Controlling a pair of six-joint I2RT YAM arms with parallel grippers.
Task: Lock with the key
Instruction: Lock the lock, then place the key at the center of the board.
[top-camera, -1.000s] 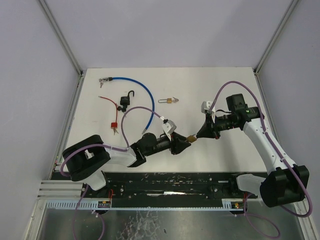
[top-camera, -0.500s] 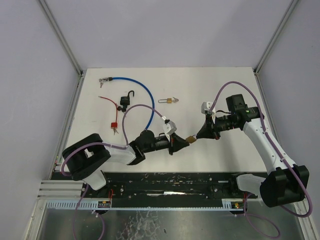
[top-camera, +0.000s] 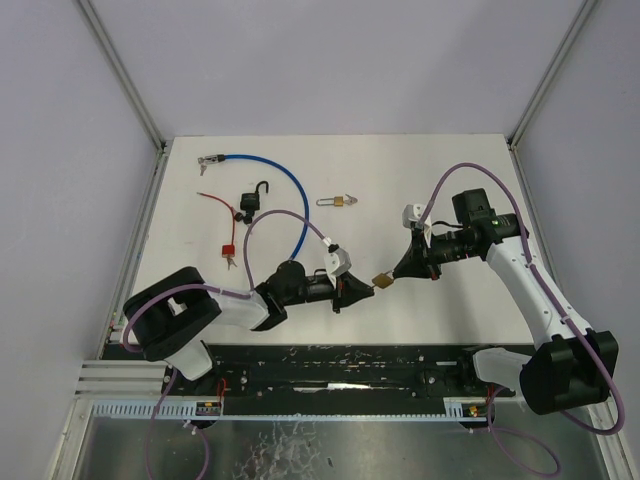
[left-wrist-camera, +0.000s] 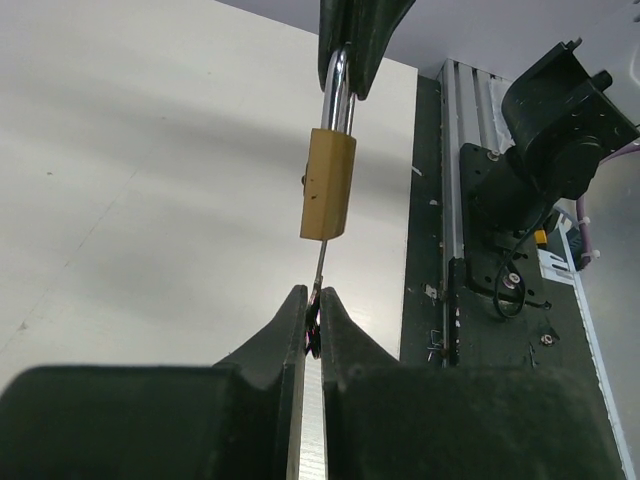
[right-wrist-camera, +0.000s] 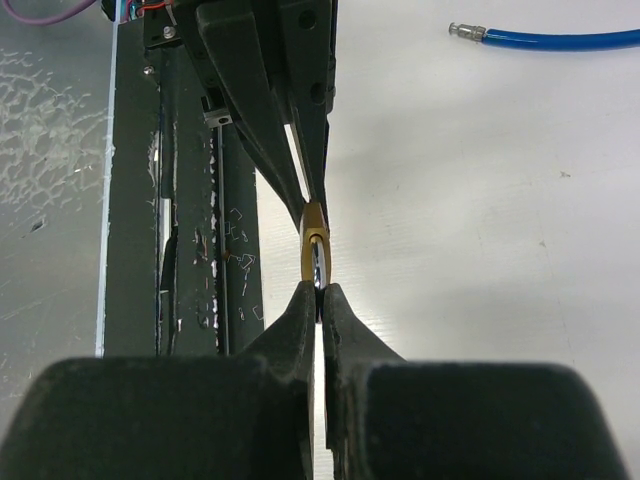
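From above, the left fingers and right fingers meet tip to tip above the near middle of the white tabletop. A small brass padlock hangs between them, clear of the surface. Farther back lie a blue cable lock, a black padlock with its shackle up, a red cable and a second brass padlock.

In the left wrist view, the left fingers are pressed together on the key. Its thin shaft runs up into the bottom of the padlock. The silver shackle is pinched at the top by the right fingers.

In the right wrist view, the right fingers are closed on the shackle (only a sliver shows between the tips). The padlock is seen edge-on just beyond, and the left fingers reach in from the far side. The blue cable lock's end lies on the tabletop at upper right.
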